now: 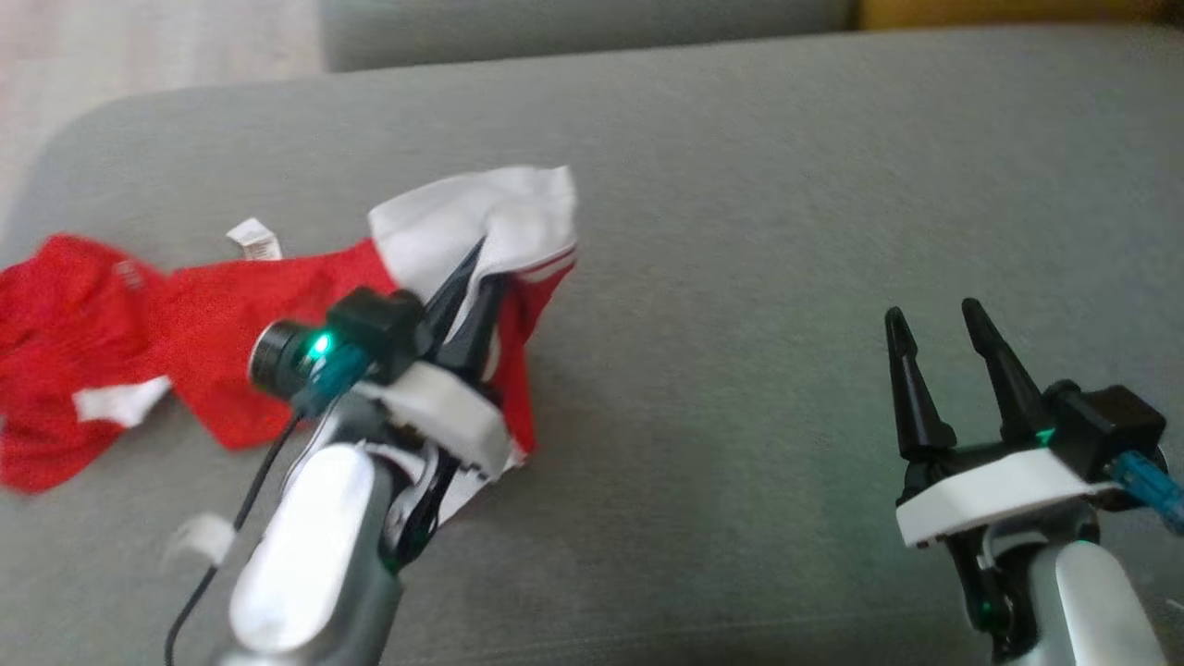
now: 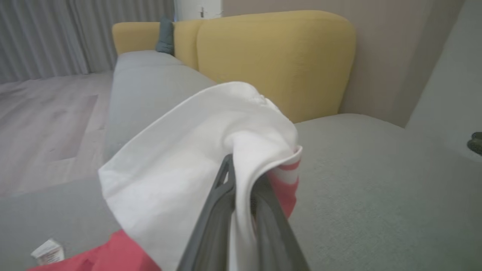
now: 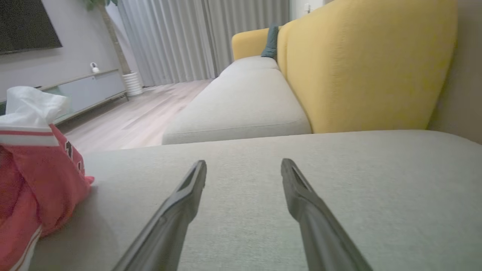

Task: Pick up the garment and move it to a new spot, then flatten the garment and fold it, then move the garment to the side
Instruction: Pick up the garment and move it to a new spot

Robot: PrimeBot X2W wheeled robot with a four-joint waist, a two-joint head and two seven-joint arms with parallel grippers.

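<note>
While the left claw (image 1: 486, 268) pinches just a white fold of the red garment (image 1: 213, 342), whose bulk lies crumpled on the grey sofa seat (image 1: 740, 231), lifting may pull it loose; the right claw (image 1: 934, 319) stands spread and empty.

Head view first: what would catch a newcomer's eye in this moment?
The red and white garment, crumpled at the left of the grey sofa seat, stands out most. The left gripper is shut on its white part, holding it up in a peak. The right gripper hovers open over bare seat at the right, with the yellow backrest beyond.
</note>
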